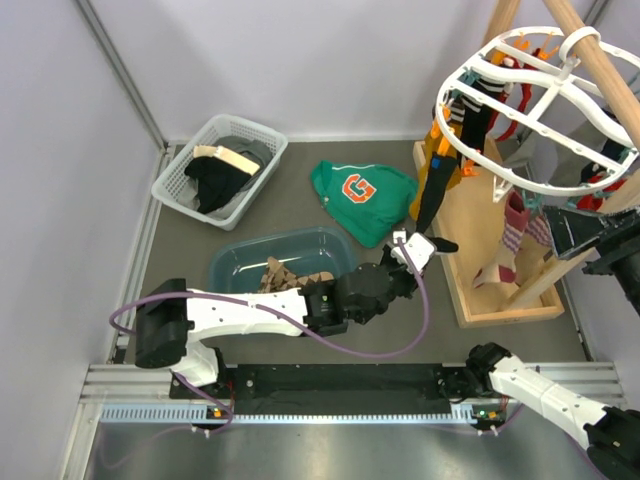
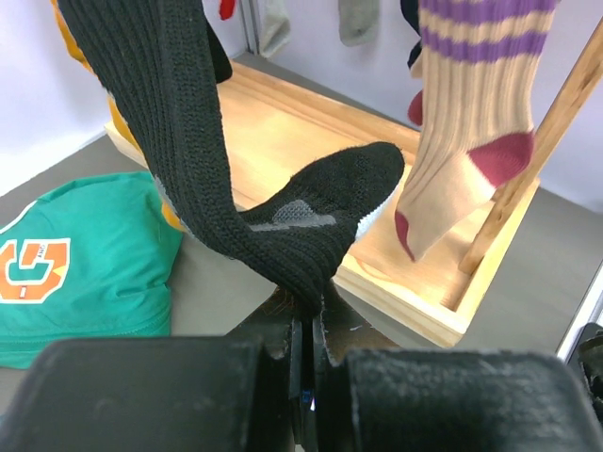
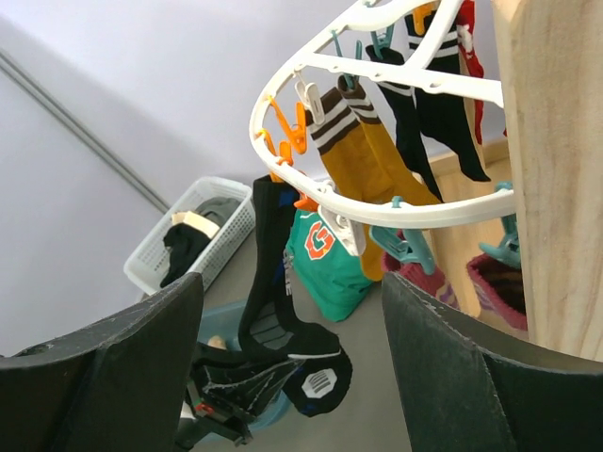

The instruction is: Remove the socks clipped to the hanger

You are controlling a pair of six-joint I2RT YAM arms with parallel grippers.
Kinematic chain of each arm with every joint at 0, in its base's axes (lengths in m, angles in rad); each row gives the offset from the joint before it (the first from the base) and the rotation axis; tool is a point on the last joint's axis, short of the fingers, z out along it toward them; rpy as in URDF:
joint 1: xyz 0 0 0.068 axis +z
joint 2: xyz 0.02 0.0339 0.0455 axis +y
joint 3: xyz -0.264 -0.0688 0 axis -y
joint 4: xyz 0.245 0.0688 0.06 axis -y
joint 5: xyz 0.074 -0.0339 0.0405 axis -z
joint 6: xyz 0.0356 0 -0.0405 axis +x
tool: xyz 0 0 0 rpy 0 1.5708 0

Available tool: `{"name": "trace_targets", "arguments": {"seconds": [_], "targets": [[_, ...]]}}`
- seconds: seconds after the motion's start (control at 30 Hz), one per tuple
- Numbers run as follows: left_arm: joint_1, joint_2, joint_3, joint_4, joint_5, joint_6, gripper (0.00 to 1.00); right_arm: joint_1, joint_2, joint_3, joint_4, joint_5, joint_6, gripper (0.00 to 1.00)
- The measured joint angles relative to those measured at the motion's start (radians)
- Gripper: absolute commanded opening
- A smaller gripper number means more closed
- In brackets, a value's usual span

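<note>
Overhead, the hanger [image 1: 545, 100] hung over the bench's far right corner; the left gripper [image 1: 418, 247] was clenched on the foot of a black sock [image 1: 432, 195] clipped to its rim. From the left wrist, the ribbed knit with its grey heel patch looked soft and stretchy, likely to lengthen before it came free; nearer the cuff seemed the better hold. From the right wrist, the right gripper [image 3: 292, 320] stood spread wide, empty.

Walls [image 1: 300, 60]: plain pale lavender-white, evenly lit. Metal strip [image 1: 120, 70] along left rear corner. Desk [image 1: 290, 190]: matte grey-brown. Aluminium rail [image 1: 330, 412] at near edge. Wooden stand [image 1: 470, 270], tray base, at right.
</note>
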Motion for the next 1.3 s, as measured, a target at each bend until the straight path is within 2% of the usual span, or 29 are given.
{"name": "trace_targets", "arguments": {"seconds": [0.83, 1.3], "targets": [[0.104, -0.064, 0.0, -0.091, 0.066, -0.108, 0.0, 0.0, 0.003, 0.039, -0.014, 0.015, 0.0, 0.75], [0.175, -0.064, 0.018, -0.15, 0.161, -0.186, 0.0, 0.0, 0.003, 0.051, -0.019, 0.026, -0.002, 0.75]]}}
